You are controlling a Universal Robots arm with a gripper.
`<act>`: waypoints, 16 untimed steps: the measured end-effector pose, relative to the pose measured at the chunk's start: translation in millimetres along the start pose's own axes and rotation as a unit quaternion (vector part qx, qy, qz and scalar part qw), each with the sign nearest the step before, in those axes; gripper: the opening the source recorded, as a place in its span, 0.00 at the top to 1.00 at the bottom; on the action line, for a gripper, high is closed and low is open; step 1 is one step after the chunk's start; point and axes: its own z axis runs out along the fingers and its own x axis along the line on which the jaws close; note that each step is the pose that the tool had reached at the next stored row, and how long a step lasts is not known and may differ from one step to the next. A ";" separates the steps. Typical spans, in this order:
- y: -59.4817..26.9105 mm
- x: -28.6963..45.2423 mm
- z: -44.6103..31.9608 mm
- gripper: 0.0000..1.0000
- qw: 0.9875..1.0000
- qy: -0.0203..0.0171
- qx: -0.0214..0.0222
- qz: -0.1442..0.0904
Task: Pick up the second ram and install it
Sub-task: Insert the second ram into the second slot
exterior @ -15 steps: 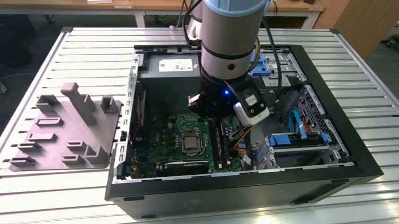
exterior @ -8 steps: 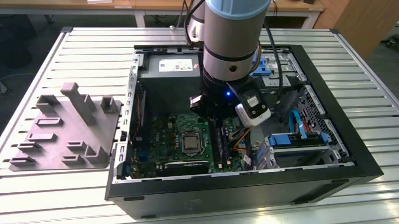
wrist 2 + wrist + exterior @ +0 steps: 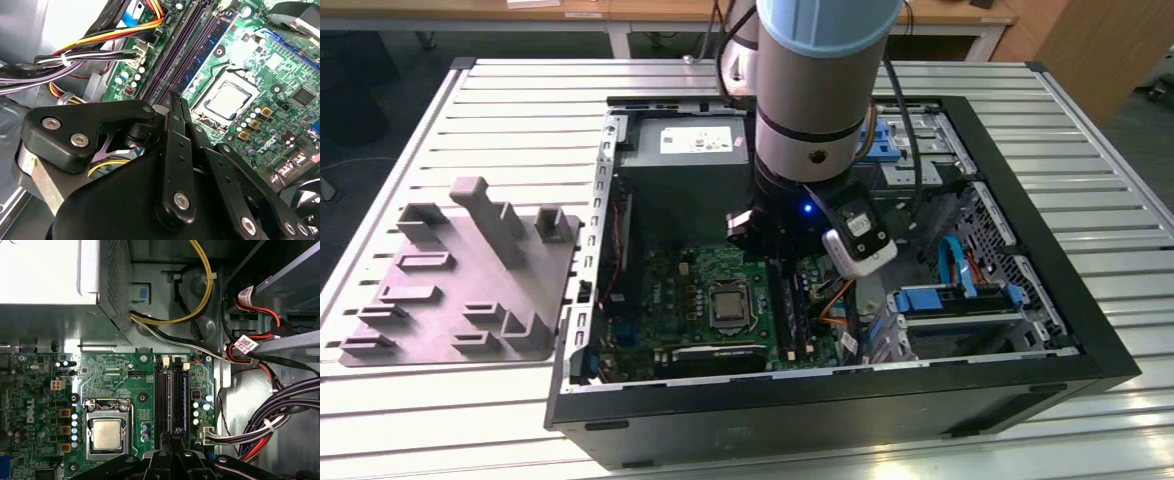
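Nearest in the exterior view is a table point(image 3: 1067, 420) of pale metal slats running crosswise. On it lies an open black computer case point(image 3: 827, 410), its side panel off.

Inside, a green motherboard point(image 3: 674, 290) lies flat, with the square silver processor socket point(image 3: 727, 303) near its middle. A blue drive bay point(image 3: 954, 300) fills the case on the exterior view's right.

A thick silver robot arm point(image 3: 814, 90) comes down from above into the middle of the case. Its black gripper point(image 3: 174, 100) sits low over the memory slots, between the socket and a bundle of black, red and yellow cables point(image 3: 280, 410). The fingers are drawn together with no gap showing between them.

The second ram point(image 3: 202, 59), a thin dark blue stick, stands on edge in the slots. It runs away from the fingertips. Whether they press on it cannot be told.

On the exterior view's left, just beside the case, a grey plastic tray point(image 3: 454, 280) with upright posts rests on the slats.

Farther back, a grey power supply box point(image 3: 680, 160) sits at the far end of the case.

Beyond the table stand wood-topped benches point(image 3: 654, 12) on white legs. A dark floor point(image 3: 374, 100) shows at the left and a wooden panel point(image 3: 1094, 50) at the right.
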 end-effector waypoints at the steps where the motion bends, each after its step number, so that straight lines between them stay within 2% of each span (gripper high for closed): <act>1: 0.0 0.0 0.9 0.89 1.000 0.000 0.000 0.000; 8: -0.4 0.4 8.8 0.89 1.000 0.000 0.000 -0.003; 16: -0.6 0.6 12.5 0.89 1.000 0.000 0.000 -0.003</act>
